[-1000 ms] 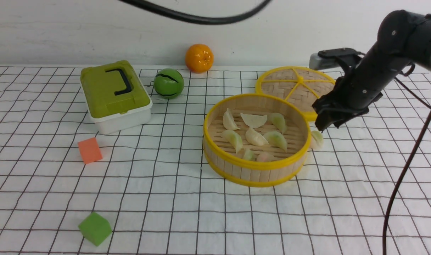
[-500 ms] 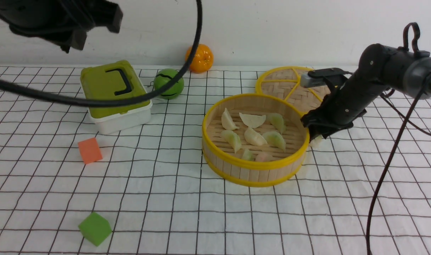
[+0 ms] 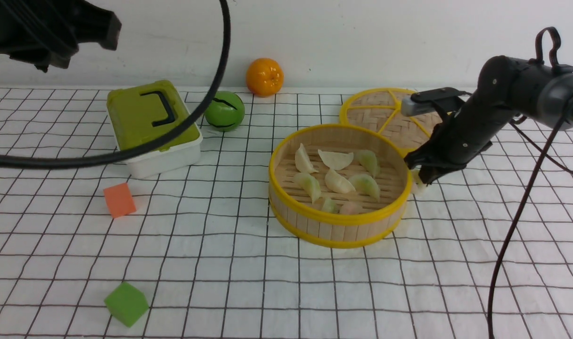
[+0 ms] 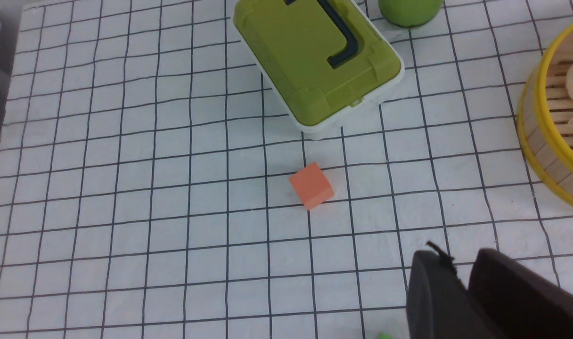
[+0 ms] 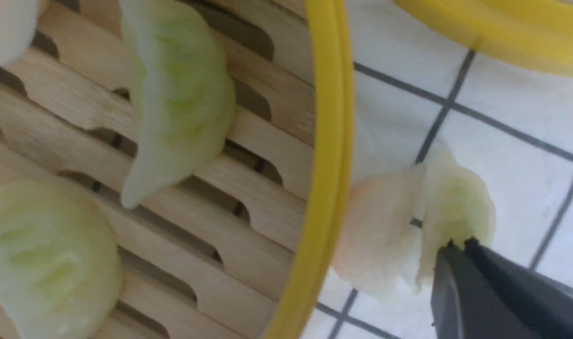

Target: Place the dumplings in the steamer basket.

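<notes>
Most of the dumplings lie inside the steamer basket, spread out on its wooden floor. At least one is not in yet. The green dumpling lies on the bench, just outside the basket's yellow rim on its right side. Its long side runs along the rim, not across it. Between it and the rim, touching it, is a pale pink lump that looks like one more dumpling.

The right gripper is down at the green dumpling. Its jaws are squeezed tight together, and they seem to pinch the thin edge of that dumpling. The dumpling looks like it is resting on the bench. The basket is very near, to the left of the jaws. I think the next move only has to go up over the rim and a little to the left.

The left gripper is high over the left side of the bench, well apart from the basket. I see nothing in its jaws, but I cannot tell if they are open or closed. The right arm is much nearer.

The flat lid lies behind the basket.
</notes>
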### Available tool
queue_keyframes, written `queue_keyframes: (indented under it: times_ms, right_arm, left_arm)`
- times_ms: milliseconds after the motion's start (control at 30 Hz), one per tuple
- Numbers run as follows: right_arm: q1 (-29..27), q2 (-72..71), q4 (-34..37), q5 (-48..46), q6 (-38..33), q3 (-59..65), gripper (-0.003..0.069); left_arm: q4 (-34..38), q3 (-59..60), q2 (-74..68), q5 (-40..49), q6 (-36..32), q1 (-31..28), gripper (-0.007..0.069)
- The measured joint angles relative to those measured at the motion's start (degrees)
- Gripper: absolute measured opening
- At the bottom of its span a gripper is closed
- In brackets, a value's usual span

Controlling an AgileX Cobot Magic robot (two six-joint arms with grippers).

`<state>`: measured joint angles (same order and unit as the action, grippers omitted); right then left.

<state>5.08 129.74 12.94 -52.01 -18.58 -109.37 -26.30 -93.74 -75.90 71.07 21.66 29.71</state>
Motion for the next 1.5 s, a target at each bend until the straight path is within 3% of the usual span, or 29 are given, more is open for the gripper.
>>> queue_keyframes:
  times_ms: [133,333,500,600,700,867,900,967,1267,1500]
  right_arm:
    - [-0.49,-1.07,0.22,-0.37,0.0,0.07,-0.0023]
    - [-1.24,-1.57,3.38,-0.32,0.0,0.07,-0.0008]
    - [-1.24,-0.61,5.11,1.51,0.02,0.07,0.0108]
    - [-1.24,0.74,5.28,3.05,0.02,0.07,0.0232]
    - [-1.24,1.9,4.98,3.38,0.02,0.07,0.03]
    - [-1.67,2.61,4.83,3.16,0.07,0.11,0.024]
    - [-1.67,2.61,4.83,3.16,0.07,0.11,0.0174]
    - [-1.67,2.37,4.7,2.83,0.07,0.11,0.0124]
    - [-3.18,-2.21,3.45,-2.08,0.07,-1.17,0.0126]
    - [-1.48,-9.13,14.99,-7.46,-3.62,-1.56,0.0126]
  left_arm:
    - [-1.12,2.22,2.01,0.0,1.47,0.0,0.0111]
    - [-6.15,14.48,6.88,0.0,6.77,0.0,0.0114]
    - [-12.11,28.77,10.46,-3.0,13.78,0.0,0.0121]
    - [-15.06,37.18,12.0,-6.32,20.01,0.0,0.0124]
    - [-16.4,42.65,13.12,-10.48,24.77,-0.03,0.0125]
    - [-16.64,47.29,14.16,-14.45,28.38,-0.03,0.0127]
    - [-16.64,48.36,14.4,-15.44,28.9,-0.03,0.0127]
    - [-16.64,48.92,14.4,-16.32,29.27,-0.03,0.0127]
    - [-17.08,49.15,14.4,-17.05,29.45,-0.03,0.0129]
    - [-17.08,49.15,14.4,-18.57,29.57,-0.03,0.0129]
